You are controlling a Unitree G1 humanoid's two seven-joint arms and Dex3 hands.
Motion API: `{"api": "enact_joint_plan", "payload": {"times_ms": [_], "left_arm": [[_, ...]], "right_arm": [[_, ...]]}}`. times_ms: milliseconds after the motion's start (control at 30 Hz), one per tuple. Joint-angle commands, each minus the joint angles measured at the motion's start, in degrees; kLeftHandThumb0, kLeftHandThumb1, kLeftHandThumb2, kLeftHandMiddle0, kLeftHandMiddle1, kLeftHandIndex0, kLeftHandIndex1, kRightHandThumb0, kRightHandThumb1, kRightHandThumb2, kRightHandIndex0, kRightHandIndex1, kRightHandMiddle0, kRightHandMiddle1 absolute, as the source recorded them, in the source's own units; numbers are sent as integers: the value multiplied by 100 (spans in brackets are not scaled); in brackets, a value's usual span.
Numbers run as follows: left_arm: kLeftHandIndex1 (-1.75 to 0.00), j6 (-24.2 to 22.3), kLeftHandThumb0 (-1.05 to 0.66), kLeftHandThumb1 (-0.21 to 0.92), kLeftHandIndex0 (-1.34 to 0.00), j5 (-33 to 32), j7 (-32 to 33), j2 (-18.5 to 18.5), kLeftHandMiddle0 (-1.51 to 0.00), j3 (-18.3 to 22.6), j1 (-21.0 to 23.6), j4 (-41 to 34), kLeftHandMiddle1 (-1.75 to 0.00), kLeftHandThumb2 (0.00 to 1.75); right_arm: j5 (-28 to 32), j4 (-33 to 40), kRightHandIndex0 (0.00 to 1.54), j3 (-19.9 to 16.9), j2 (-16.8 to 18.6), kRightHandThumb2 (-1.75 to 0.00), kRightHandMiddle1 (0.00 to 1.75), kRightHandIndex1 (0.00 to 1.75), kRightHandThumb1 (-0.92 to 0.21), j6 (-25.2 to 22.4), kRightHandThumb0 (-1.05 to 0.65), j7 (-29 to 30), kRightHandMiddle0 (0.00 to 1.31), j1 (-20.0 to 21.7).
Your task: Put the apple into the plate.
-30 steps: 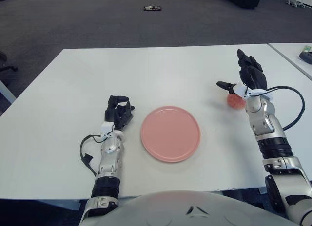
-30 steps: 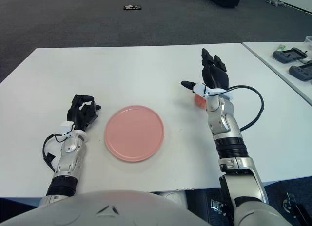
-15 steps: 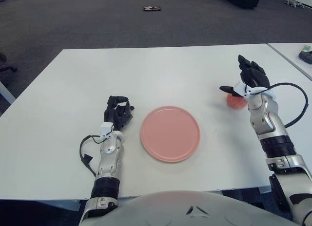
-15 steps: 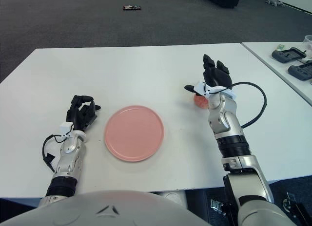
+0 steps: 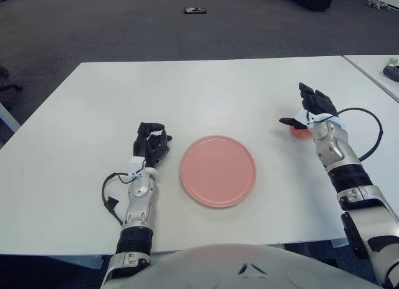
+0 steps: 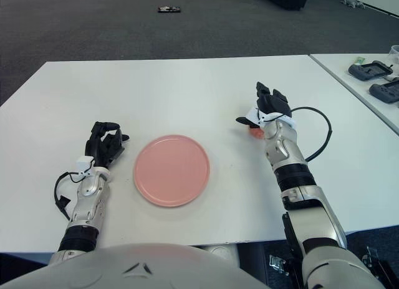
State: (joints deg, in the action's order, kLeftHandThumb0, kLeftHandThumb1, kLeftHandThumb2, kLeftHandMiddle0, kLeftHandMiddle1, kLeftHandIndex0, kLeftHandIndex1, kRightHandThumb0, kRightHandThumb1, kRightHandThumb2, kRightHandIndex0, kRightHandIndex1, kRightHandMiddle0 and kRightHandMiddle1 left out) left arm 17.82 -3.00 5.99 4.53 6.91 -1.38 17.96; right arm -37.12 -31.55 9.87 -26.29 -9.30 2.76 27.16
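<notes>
Lowered over the last second, your right hand [image 5: 307,114] now sits right over the apple [image 5: 301,132], which lies on the table [image 5: 218,90] under its palm. Fingers look spread, thumb reaching toward the plate [image 5: 218,170]; you probably haven't closed on the fruit yet. That plate lies well to the hand's left. Your left hand [image 5: 151,144], curled and empty, shows beside the plate's left side.

Office: white tables [image 5: 206,90], grey carpet [image 5: 124,27]

On the table [image 5: 218,83], the plate [image 5: 217,170] sits central; the apple [image 5: 300,132] lies at its 2 o'clock, well apart.
</notes>
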Motion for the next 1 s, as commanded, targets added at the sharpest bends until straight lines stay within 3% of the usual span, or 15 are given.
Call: {"api": "enact_joint_plan", "payload": {"times_ms": [0, 267, 433, 967], "left_arm": [[-175, -272, -36, 79, -27, -36, 49, 44, -55, 27, -199, 167, -141, 71], [-175, -233, -36, 80, -27, -44, 43, 67, -55, 42, -203, 190, -142, 70], [-175, -236, -36, 80, -26, -56, 19, 56, -53, 43, -223, 164, -142, 69], [-175, -208, -36, 80, -26, -57, 24, 80, -53, 87, -252, 112, -141, 69]], "right_arm": [[91, -361, 0, 87, 18, -43, 0, 0, -69, 201, -102, 100, 0, 288], [212, -1262, 0, 258, 103, -43, 0, 0, -71, 569, -103, 158, 0, 568], [190, -2861, 0, 481, 306, -40, 0, 0, -76, 1114, -105, 547, 0, 951], [337, -3956, 0, 713, 442, -38, 1, 0, -85, 1619, -105, 790, 2, 1245]]}}
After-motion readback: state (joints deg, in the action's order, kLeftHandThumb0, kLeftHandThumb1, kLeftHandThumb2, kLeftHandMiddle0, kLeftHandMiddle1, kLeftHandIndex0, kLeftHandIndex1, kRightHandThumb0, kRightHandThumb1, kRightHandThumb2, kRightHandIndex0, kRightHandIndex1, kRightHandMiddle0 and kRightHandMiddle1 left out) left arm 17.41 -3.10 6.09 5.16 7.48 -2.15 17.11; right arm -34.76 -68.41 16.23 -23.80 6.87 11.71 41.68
